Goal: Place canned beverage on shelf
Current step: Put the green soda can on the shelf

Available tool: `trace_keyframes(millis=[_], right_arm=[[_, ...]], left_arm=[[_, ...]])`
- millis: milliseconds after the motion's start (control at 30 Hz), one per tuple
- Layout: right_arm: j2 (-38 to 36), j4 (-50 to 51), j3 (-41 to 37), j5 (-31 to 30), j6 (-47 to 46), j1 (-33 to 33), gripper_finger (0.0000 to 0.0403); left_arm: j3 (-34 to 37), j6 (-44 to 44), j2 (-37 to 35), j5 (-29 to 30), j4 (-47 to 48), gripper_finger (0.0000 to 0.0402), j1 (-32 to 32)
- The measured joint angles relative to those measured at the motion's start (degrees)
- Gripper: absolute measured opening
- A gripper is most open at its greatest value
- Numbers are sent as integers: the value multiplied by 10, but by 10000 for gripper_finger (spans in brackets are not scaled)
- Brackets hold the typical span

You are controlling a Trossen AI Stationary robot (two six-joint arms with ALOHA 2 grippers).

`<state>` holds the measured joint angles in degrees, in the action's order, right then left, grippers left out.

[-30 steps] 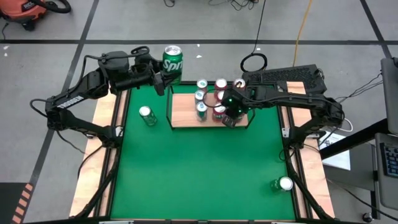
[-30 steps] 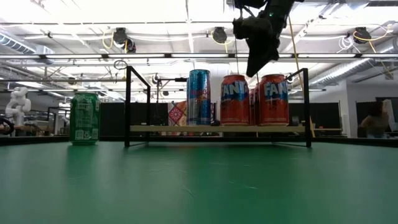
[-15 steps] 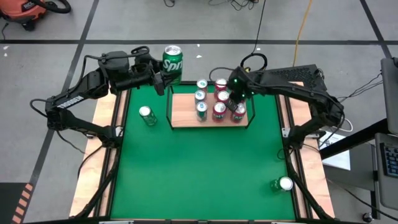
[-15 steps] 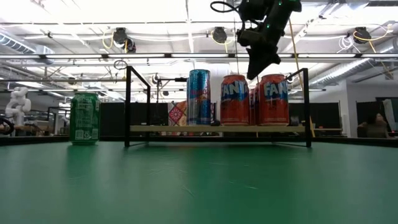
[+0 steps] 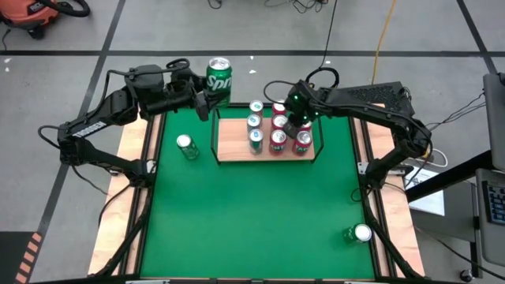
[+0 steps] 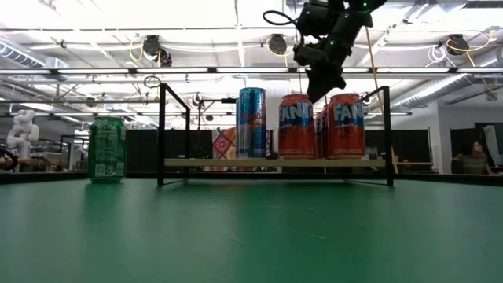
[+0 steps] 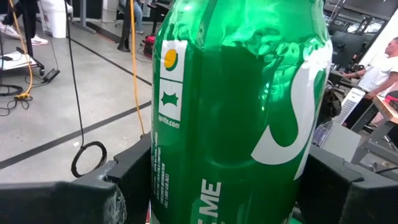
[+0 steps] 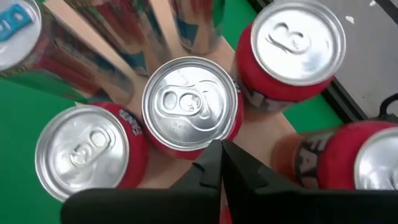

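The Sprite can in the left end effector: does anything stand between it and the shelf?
Only the shelf's black rail. The left end effector holds the Sprite can beyond the back-left corner; bare board lies left of the cans.

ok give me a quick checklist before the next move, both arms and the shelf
1. Left gripper holds the green Sprite can at the table's far left edge: ok.
2. Right gripper shut and empty, above the red cans: ok.
3. Right gripper clear of the can tops: ok, it hangs above them in the low view.
4. Free space on the shelf for the Sprite can: ok, bare board at its left end.
5. Cans on the shelf upright: ok.
6. Loose cans on the green mat out of the path: ok.
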<state>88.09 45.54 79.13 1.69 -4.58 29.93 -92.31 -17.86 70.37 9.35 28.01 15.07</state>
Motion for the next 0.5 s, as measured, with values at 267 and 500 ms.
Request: trace_keyframes(millis=[267,500], right_arm=[[0,-12,0,0,-3,0,1],[-11,10,10,0,-17,1,0]], left_arm=[[0,-1,0,2,0,289,13],[0,-2,0,1,0,289,15]])
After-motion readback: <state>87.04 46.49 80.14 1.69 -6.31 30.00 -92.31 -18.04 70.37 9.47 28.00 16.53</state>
